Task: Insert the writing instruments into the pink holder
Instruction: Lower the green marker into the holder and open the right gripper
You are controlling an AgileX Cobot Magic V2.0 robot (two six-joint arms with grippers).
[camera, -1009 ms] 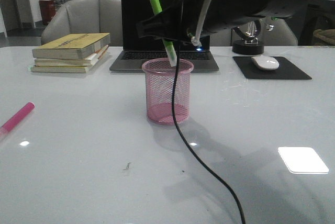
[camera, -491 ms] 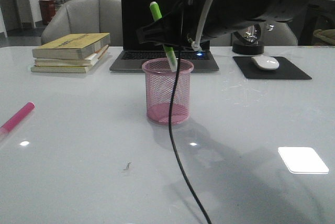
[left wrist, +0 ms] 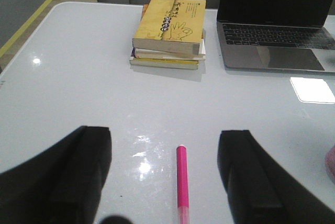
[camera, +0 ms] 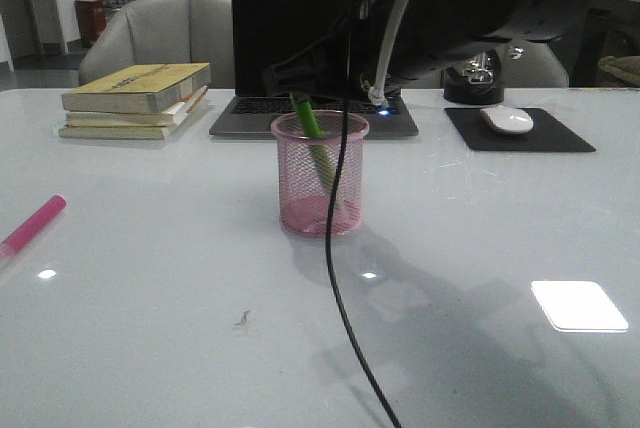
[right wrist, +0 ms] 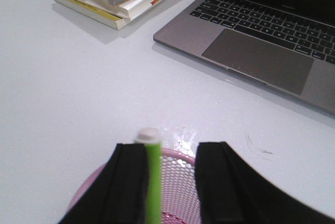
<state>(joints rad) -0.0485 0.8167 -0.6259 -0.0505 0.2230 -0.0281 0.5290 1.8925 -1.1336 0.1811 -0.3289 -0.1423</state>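
White tabletop (camera: 150,278): green marker (camera: 318,153) leans inside pink holder (camera: 321,174) (right fingers (right wrist: 157,182) parted above; left fingers (left wrist: 165,182) spread).

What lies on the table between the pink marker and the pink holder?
Nothing: in the front view, bare white table separates the pink marker from the pink holder.

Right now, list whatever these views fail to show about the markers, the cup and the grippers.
- Green marker: lower end blurred by the pink holder mesh, front view; whether it touches the base is unclear.
- Right gripper: fingertips cut off by the right wrist view's edge; they are dark against the black laptop in front view.
- Pink marker: cap end cut by the left wrist view's edge.
- Left gripper: open, fingertips out of frame.
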